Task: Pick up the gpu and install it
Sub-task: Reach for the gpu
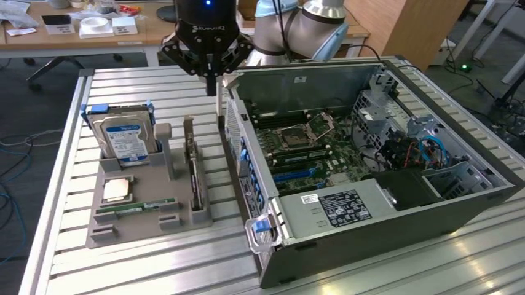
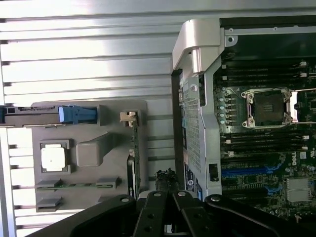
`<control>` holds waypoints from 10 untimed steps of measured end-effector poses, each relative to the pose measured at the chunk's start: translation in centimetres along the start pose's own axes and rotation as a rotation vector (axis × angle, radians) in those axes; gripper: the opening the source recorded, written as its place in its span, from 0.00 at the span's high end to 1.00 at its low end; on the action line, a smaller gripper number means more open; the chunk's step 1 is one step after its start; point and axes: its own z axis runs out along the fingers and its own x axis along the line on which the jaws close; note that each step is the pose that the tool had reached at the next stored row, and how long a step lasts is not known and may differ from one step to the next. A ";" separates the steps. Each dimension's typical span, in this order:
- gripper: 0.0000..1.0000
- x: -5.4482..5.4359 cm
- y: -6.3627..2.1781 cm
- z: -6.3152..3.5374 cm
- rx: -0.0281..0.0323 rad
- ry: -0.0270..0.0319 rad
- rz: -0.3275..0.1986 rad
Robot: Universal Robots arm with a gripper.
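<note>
The gpu [image 1: 194, 175] stands on edge in a slot of the grey parts tray [image 1: 131, 230], a thin dark card along the tray side nearest the computer. In the wrist view the gpu [image 2: 133, 158] appears edge-on and brownish, with its metal bracket at one end. My black gripper [image 1: 211, 86] hangs above the table, over the gap between the tray and the open computer case [image 1: 246, 161], beyond the card's far end. Its fingers are shut and hold nothing. The gripper [image 2: 167, 180] also shows beside the case wall [image 2: 192, 138]. Blue expansion slots [image 1: 294, 176] lie on the motherboard.
In the tray, a silver hard drive with a blue label [image 1: 123, 138] stands upright, beside a CPU [image 1: 117, 189] and a green RAM stick [image 1: 135, 208]. The case's CPU socket [image 1: 294, 136] is open. Slatted metal table [image 1: 147, 270] around; desks and a chair behind.
</note>
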 end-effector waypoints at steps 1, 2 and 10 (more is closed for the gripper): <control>0.89 0.1 0.00 0.00 0.0000 0.0000 0.000; 0.89 0.1 -0.01 0.00 0.0000 0.0000 0.000; 0.89 0.8 -0.06 -0.02 0.0000 0.0001 0.000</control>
